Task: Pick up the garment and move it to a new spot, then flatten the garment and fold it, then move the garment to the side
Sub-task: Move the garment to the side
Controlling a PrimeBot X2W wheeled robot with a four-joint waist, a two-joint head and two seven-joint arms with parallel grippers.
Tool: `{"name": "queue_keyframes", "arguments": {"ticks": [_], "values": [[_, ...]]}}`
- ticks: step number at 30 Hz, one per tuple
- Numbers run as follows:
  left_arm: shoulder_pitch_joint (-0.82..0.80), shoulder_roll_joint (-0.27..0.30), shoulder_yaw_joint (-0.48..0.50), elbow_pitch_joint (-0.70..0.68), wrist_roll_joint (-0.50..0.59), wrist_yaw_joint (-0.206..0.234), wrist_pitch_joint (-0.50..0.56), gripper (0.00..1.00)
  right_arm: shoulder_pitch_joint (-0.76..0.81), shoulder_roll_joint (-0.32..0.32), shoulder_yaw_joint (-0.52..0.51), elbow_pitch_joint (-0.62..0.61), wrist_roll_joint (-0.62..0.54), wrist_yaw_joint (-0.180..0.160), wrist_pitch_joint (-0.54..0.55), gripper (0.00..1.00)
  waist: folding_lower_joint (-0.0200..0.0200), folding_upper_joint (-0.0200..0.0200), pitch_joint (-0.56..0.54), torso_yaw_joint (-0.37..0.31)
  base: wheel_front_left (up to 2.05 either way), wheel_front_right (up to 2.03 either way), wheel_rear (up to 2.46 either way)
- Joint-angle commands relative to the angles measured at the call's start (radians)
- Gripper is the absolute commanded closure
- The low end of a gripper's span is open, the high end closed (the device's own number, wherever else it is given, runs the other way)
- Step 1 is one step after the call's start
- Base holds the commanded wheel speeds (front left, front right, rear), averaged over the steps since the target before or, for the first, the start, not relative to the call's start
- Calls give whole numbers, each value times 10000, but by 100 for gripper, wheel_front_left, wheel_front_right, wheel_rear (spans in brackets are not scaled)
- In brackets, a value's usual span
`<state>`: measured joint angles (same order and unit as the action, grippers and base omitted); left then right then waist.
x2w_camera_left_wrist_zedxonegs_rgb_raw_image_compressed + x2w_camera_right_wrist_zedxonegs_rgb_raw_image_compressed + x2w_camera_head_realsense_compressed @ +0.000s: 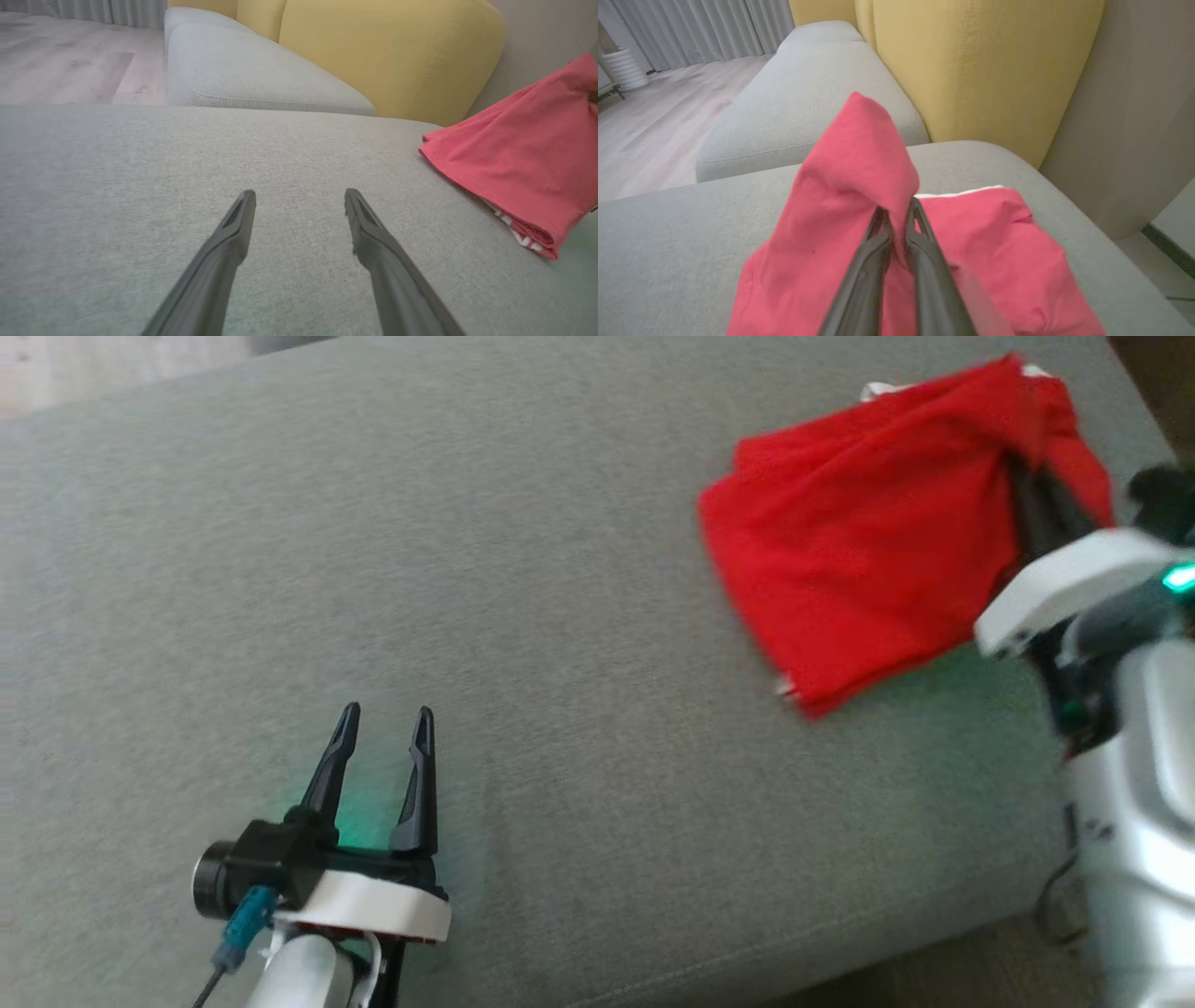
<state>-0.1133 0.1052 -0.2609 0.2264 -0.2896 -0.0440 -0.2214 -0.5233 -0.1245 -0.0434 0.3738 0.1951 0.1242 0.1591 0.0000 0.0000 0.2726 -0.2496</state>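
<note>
The garment, a folded red jersey with a bit of white at its edges, lies at the far right of the grey cushion. My right gripper is shut on a raised fold of the garment, pinching cloth between its two dark fingers. In the head view that gripper's fingers are partly buried in the red cloth. My left gripper hovers open over bare cushion at the lower left, well apart from the garment, its fingers spread with nothing between them.
A second grey seat and yellow back cushions stand beyond the work cushion. A wall panel runs along the right side. Wooden floor and curtains lie beyond the left end. The cushion's front edge runs near my body.
</note>
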Motion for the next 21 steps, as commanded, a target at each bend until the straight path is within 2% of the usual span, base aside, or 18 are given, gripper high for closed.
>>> {"name": "queue_keyframes", "arguments": {"ticks": [1, 4, 5, 9, 12, 13, 14, 15, 21], "values": [[-59, 69, 244, -224, -27, 19, -98, 0, -478, -312, 119, -272, 17, 65, 171, 100, 0, 0, -158, 292, 0, 0, 0], [23, -1, 155, -184, -49, 36, -154, 0, -794, -1046, -89, -56, 14, 65, 583, 100, 0, 0, -254, 661, 0, 0, 0], [76, -32, 109, -145, -62, 45, -185, 0, -937, -1525, -301, 105, 40, 65, 796, 100, 0, 0, -297, 888, 0, 0, 0], [167, -58, 54, -93, -87, 59, -231, 0, -1044, -2232, -1009, 492, 6, 65, 1121, 100, 0, 0, -321, 1301, 0, 0, 0], [173, 5, 42, -99, -106, 34, -252, 0, -1186, -2785, -1675, 997, -254, 65, 982, 100, 0, 0, -221, 1608, 0, 0, 0], [166, 27, 40, -101, -103, 36, -254, 0, -1244, -2880, -1789, 1154, -378, 65, 874, 69, 0, 0, -190, 1651, 0, 0, 0], [160, 46, 37, -105, -101, 40, -255, 0, -1331, -2912, -1940, 1295, -487, 65, 695, 9, 0, 0, -154, 1684, 0, 0, 0], [153, 62, 33, -109, -99, 46, -253, 0, -1431, -2919, -2121, 1470, -590, 65, 507, 0, 0, 0, -113, 1711, 0, 0, 0], [97, 121, -57, -189, -59, 80, -215, 0, -1927, -2752, -2758, 2409, -1569, 65, -706, 0, 0, 0, 65, 1775, 0, 0, 0]]}}
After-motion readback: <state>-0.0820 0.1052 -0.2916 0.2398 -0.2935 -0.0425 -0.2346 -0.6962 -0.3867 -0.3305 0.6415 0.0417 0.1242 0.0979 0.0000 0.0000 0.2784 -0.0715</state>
